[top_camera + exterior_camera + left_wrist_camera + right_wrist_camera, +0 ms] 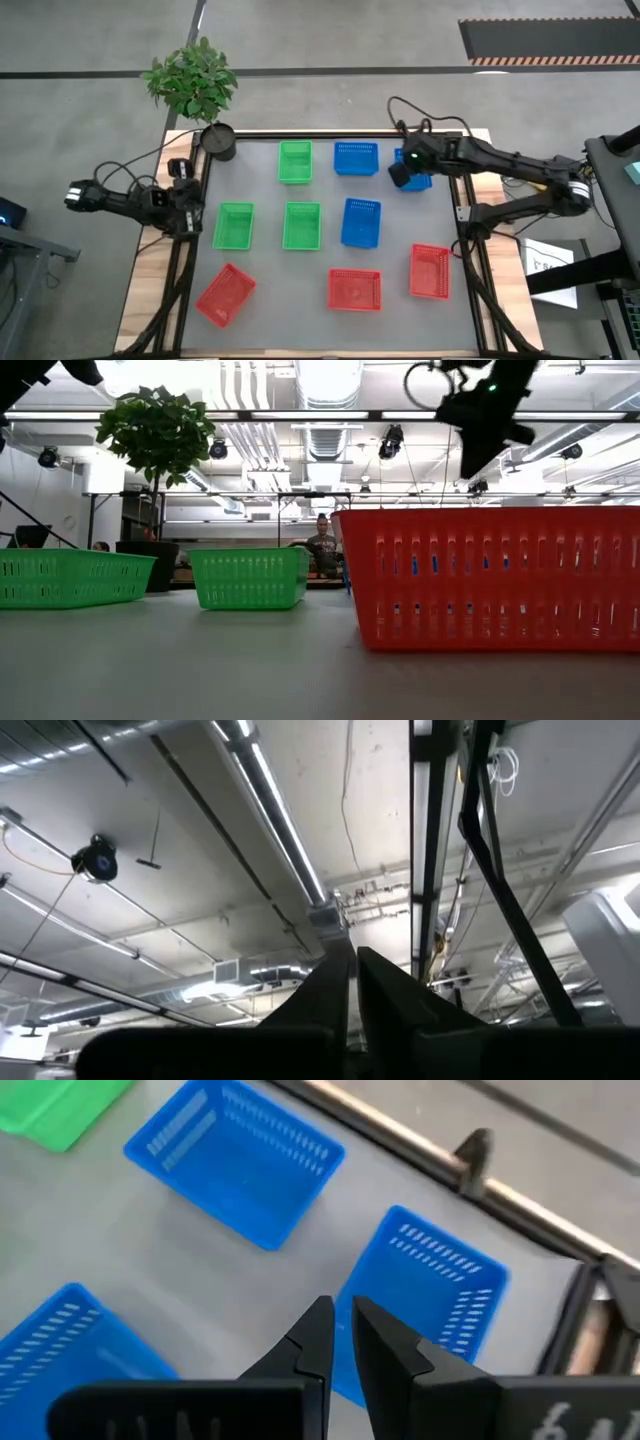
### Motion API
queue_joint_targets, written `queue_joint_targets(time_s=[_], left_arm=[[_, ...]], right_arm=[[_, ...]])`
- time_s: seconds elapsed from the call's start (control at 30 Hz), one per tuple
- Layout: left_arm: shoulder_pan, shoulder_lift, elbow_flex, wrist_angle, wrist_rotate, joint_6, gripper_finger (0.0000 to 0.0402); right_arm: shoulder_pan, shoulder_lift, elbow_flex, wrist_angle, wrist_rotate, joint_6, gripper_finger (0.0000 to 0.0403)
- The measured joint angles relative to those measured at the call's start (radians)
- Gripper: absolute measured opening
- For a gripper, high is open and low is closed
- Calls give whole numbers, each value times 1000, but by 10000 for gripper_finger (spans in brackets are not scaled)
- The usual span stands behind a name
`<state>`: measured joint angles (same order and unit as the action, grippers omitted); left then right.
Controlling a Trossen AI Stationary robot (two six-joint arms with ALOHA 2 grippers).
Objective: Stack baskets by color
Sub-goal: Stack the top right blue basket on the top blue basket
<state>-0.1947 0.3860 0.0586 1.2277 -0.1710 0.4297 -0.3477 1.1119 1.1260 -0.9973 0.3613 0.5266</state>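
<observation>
Blue basket [430, 1305] directly beneath right pincer [338, 1320], at bench's far right corner; two other blues nearby, all nine unstacked. Right pincer tips nearly together, empty. Risk: closed tips strike mesh wall, shove basket off edge. Left pincer [350, 970] together, parked skyward. No readable writing.

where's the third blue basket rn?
High view: the third blue basket sits at the table's far right edge, right of the far-row blue basket, partly hidden under the right end effector hovering above it.

baskets [301, 224]: three green, three blue, three red, perforated | pot [219, 141]: black | mat [320, 300]: grey
</observation>
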Motion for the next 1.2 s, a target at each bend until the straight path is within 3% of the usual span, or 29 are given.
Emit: queue_joint_targets(time_s=[0.2, 0.33, 0.6, 0.83, 0.93, 1.1, 1.2], left_arm=[[0, 28, -2, -11, -19, -2, 8], [0, 36, -3, -8, -19, -3, 8], [0, 33, -11, -9, -19, -3, 8], [0, 28, -15, -8, -20, -3, 8], [0, 30, -16, -8, -22, 8, 8], [0, 30, -16, -8, -50, 31, 8], [0, 30, -16, -7, -73, 32, 8]], right_arm=[[0, 173, 72, 32, 12, -55, 31], [-35, 302, 144, -92, 76, -34, 40], [-100, 471, 211, -245, 155, -36, 136], [-125, 483, 163, -241, 101, -54, 210], [-127, 449, 134, -208, 72, -46, 220], [-126, 372, 75, -86, -65, -54, 219], [-126, 327, 11, -2, -74, -29, 219]])
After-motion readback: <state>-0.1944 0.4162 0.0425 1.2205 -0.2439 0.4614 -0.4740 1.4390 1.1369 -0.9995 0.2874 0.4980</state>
